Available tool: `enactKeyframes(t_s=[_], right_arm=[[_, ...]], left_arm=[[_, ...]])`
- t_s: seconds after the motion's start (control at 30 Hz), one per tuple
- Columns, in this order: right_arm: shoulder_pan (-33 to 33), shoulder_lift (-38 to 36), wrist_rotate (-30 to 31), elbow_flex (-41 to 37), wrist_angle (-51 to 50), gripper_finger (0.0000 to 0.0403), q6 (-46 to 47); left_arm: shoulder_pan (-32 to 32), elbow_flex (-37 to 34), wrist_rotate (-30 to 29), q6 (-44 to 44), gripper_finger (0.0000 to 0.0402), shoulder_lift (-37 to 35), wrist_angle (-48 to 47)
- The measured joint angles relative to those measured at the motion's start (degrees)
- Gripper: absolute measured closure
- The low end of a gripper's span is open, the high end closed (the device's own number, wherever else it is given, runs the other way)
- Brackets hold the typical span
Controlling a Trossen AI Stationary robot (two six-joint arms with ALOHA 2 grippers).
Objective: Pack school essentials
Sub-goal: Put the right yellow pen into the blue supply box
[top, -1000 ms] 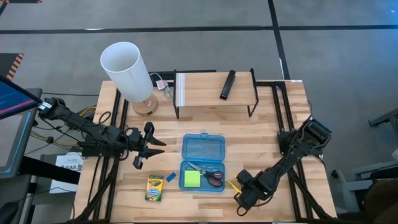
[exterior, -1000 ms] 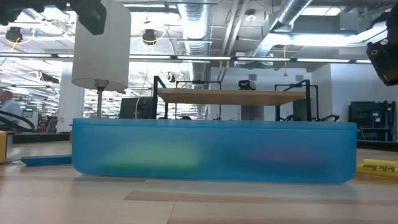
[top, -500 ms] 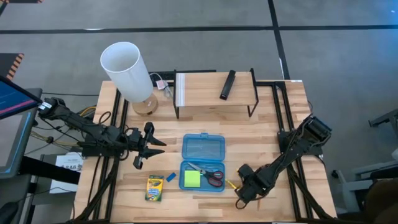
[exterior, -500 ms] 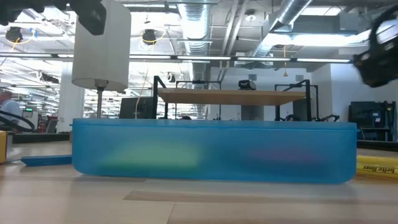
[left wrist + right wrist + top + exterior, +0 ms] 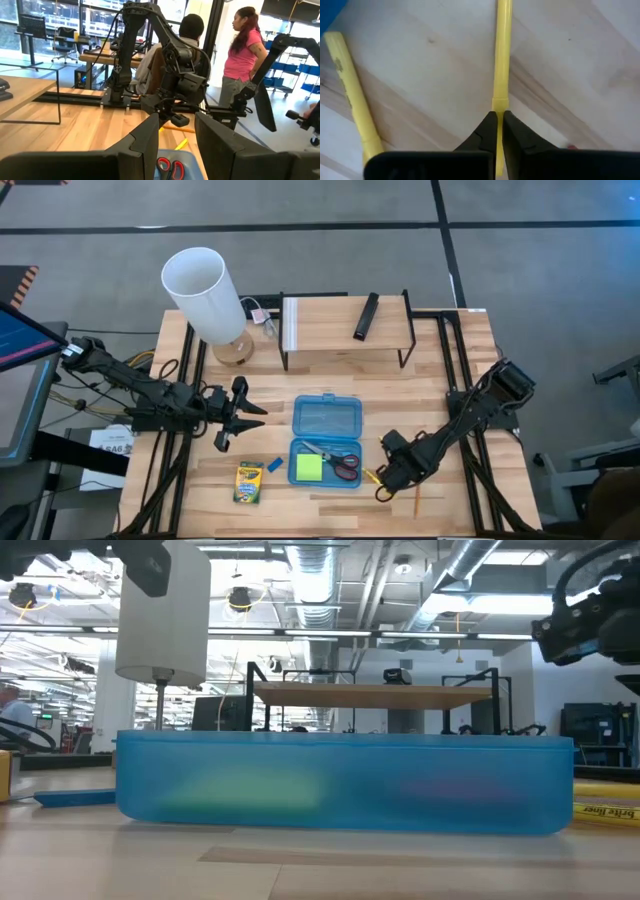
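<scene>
Gripping one of two yellow sticks (image 5: 502, 60) with the right gripper (image 5: 384, 484), jaws clenched on it, at four o'clock of the blue case (image 5: 326, 443). Next, judging: lift, carry toward ten o'clock, release inside. Left gripper (image 5: 243, 412) waiting at nine o'clock, jaws parted, empty.

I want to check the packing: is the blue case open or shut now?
Open. The blue case has its lid laid flat, showing scissors and sticky-note pad inside.
</scene>
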Motion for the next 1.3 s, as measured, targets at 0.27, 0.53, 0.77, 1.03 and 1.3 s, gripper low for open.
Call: enactKeyframes(t_s=[0.27, 0.53, 0.77, 1.03, 1.3], right_arm=[[-0.8, 0.0, 0.0, 0.1, 0.3, 0.0397, -1.9], [-0.8, -0.1, 0.0, 0.1, 0.1, 0.0399, -2.3], [-0.8, -0.1, -0.1, 0.2, 0.0, 0.04, -3.0], [-0.8, -0.1, -1.1, 0.2, -0.2, 0.0377, -9.6], [2.5, -0.2, -3.1, 0.2, -1.8, 0.026, -14.1]], left_arm=[[0.0, 0.0, 0.0, -0.6, 0.0288, 0.0, -0.3], [0.0, 0.0, 0.0, -0.8, 0.0288, 0.0, -0.4], [0.0, 0.0, 0.0, -0.7, 0.0288, 0.0, -0.4], [0.0, 0.0, 0.0, -0.5, 0.0288, 0.0, -0.5], [0.0, 0.0, -0.9, -0.3, 0.0288, 0.0, -1.4]])
